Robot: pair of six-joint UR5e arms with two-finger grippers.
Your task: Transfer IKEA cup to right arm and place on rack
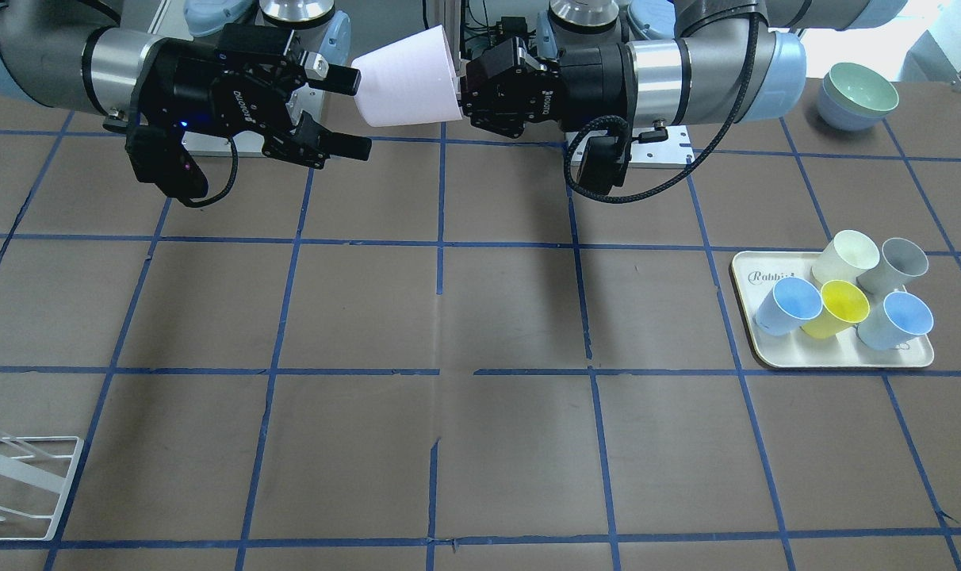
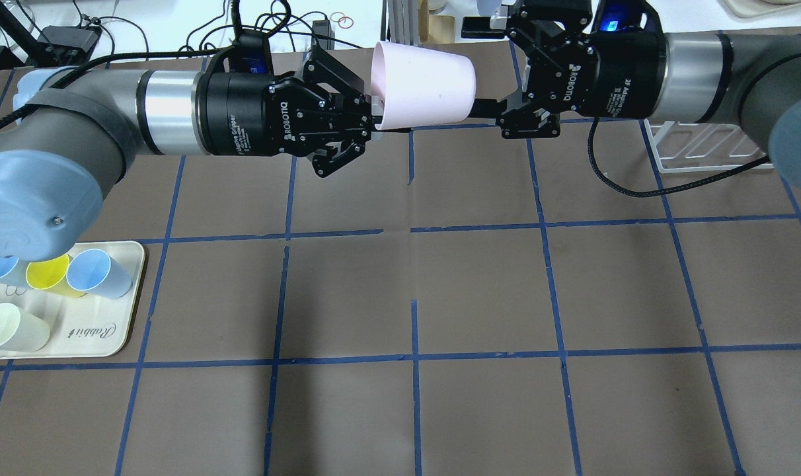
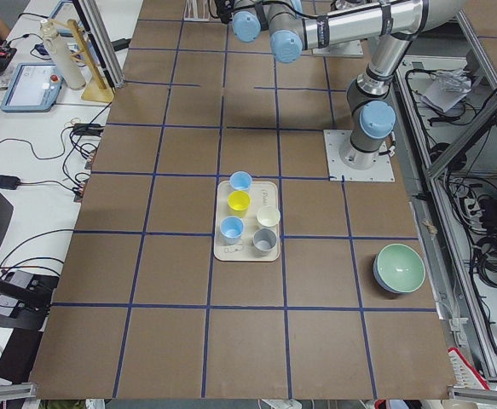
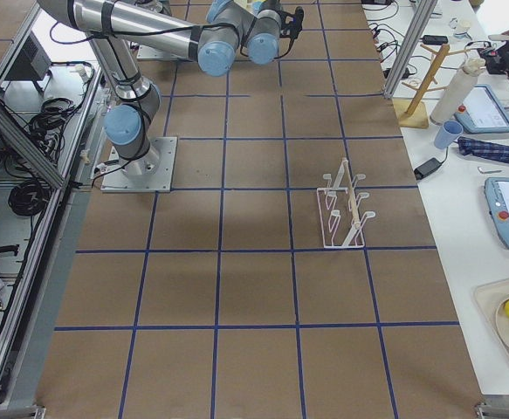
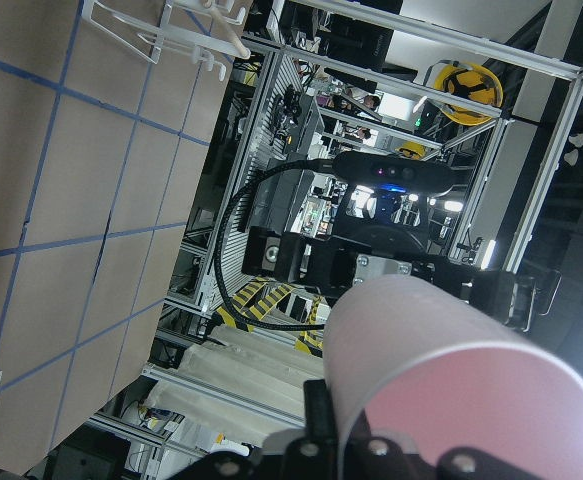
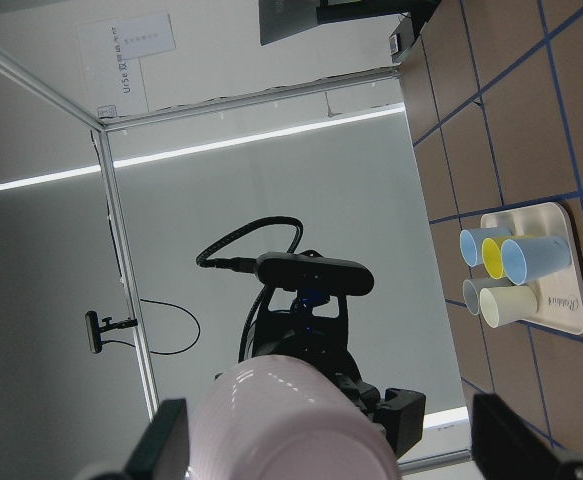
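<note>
The pale pink IKEA cup (image 1: 407,79) lies sideways in the air between the two arms, high above the middle of the table. My left gripper (image 1: 462,93), on the arm with the braided cable, is shut on the cup's rim (image 2: 376,114), one finger inside it. My right gripper (image 1: 364,113) is open, its fingers either side of the cup's narrow base (image 2: 490,79) and not closed on it. The right wrist view shows the cup (image 6: 291,420) between the spread fingers (image 6: 166,440). The white wire rack (image 2: 704,142) stands on the table off to my right.
A cream tray (image 1: 766,357) holds several pastel cups on the robot's left side (image 2: 119,327). Stacked bowls (image 1: 857,95) sit near the left arm's base. The rack also shows in the front view (image 1: 21,484) and the right side view (image 4: 346,214).
</note>
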